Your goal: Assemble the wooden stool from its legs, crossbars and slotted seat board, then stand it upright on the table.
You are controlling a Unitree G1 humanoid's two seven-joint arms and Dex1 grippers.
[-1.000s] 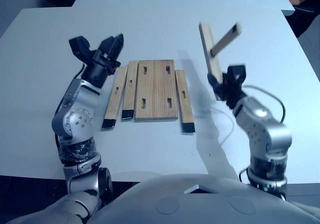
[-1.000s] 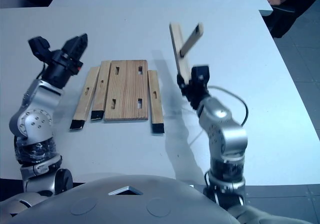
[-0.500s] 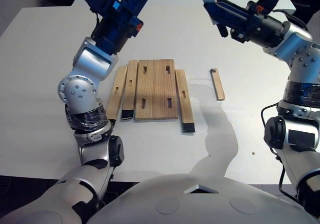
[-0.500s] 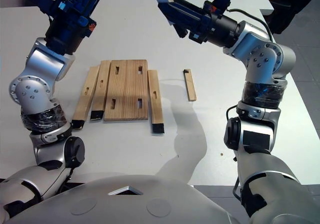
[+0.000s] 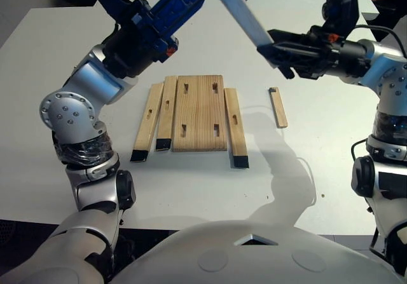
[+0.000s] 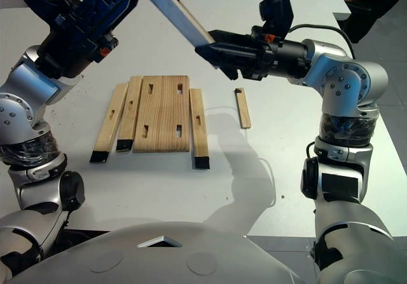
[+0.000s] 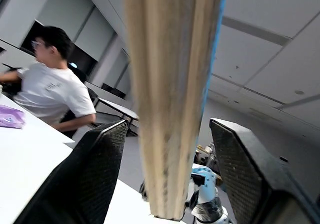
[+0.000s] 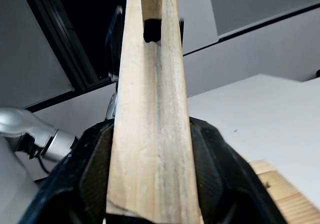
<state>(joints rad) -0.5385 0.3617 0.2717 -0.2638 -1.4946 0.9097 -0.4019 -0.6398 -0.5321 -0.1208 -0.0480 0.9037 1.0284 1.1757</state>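
Left gripper [image 7: 169, 126] is up high over the table [image 5: 51, 74]. Its fingers are apart, one each side of the held leg [image 5: 245, 17] with gaps showing, so no grip. It looks placed to steady or take over the leg.

Flat on the table, side by side, likely laid out for easy picking:
- Far-left leg [image 5: 146, 124] and second leg [image 5: 165, 114]: pale wood strips, each slotted, black tips.
- Seat board [image 5: 199, 114]: wide grained rectangle, four slots.
- Third leg [image 5: 235, 128]: just beside the board, same make.

The held leg slants in the air above them, flat pale wood. Crossbar [image 5: 278, 107], a short thin stick, lies apart. Right gripper [image 5: 275, 56] is clamped tight on the held leg's lower end, probably presenting it for joining.
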